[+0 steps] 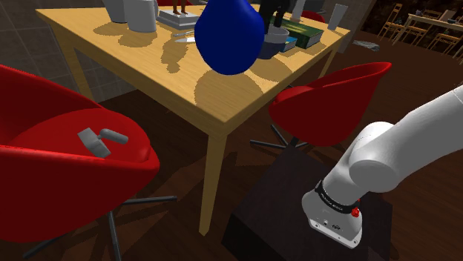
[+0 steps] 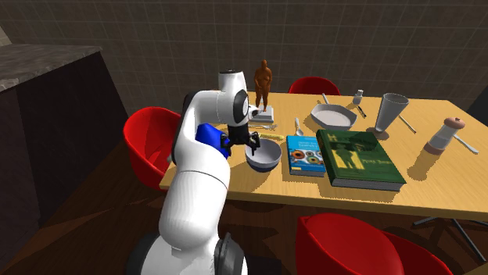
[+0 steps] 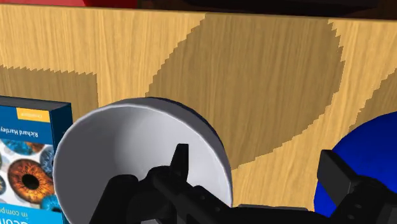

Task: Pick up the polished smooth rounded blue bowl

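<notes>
The glossy, deep-blue rounded bowl [image 1: 230,33] is just beside a grey bowl [image 3: 127,146], near the wooden table's [image 1: 133,59] edge.

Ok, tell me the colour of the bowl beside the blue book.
The bowl is plain light grey, with no pattern; the wrist view shows it best.

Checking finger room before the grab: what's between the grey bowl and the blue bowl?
In the wrist view, only bare wooden tabletop lies between the grey bowl and the blue bowl.

All 3 views share the table [image 1: 222,96], wrist view nearest.
</notes>
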Robot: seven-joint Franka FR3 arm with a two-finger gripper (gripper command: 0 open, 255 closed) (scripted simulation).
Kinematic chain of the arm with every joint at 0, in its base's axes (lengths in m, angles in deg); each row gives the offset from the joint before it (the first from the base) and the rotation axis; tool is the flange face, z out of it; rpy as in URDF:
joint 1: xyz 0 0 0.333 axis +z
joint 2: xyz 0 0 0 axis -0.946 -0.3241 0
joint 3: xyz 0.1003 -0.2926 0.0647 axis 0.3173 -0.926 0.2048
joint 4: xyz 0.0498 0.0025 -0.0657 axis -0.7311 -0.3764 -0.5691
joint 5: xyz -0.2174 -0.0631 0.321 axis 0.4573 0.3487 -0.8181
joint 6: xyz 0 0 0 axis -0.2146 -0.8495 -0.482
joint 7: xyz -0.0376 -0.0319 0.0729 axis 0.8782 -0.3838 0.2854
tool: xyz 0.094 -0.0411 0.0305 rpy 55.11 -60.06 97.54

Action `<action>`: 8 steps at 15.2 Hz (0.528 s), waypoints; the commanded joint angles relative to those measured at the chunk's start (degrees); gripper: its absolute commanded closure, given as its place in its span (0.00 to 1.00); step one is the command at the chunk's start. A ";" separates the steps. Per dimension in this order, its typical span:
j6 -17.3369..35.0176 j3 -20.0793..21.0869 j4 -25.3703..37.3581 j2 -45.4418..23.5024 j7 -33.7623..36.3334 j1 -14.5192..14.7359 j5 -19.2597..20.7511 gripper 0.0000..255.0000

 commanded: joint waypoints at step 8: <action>5.14 -3.28 -6.25 -0.12 1.41 4.59 1.25 0.00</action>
